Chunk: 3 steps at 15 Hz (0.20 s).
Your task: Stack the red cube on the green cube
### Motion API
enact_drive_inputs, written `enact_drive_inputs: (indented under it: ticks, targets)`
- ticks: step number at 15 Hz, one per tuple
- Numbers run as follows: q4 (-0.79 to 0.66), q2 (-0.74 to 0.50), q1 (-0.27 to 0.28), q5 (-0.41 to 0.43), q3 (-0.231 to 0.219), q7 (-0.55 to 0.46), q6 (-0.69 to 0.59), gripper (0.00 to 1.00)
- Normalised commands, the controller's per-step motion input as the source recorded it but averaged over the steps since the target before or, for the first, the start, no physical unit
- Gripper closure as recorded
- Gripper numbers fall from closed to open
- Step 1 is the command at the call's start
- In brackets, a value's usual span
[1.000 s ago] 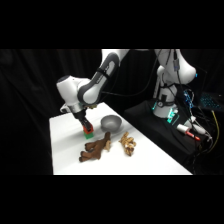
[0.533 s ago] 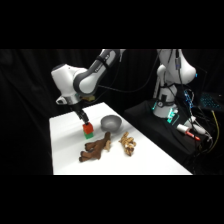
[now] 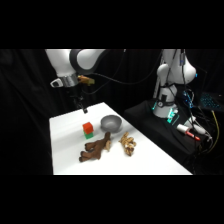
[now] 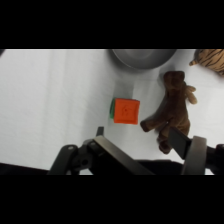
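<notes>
Now red cube [image 3: 88,127] atop green cube [image 3: 88,135]

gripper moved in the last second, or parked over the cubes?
Yes. In the side view the gripper has risen off the red cube, which sits on the green cube beside the bowl.

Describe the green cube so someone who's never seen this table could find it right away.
Start at the grey bowl on the white table; just beside it is a two-cube stack. The green cube is the lower one, under the red cube, the only green thing there.
</notes>
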Motion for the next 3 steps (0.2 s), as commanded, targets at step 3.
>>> enact_drive_inputs:
  ticks: [3]
  targets:
    - [-0.14, -0.32, 0.051, 0.081, 0.0, -0.07, -0.17, 0.0]
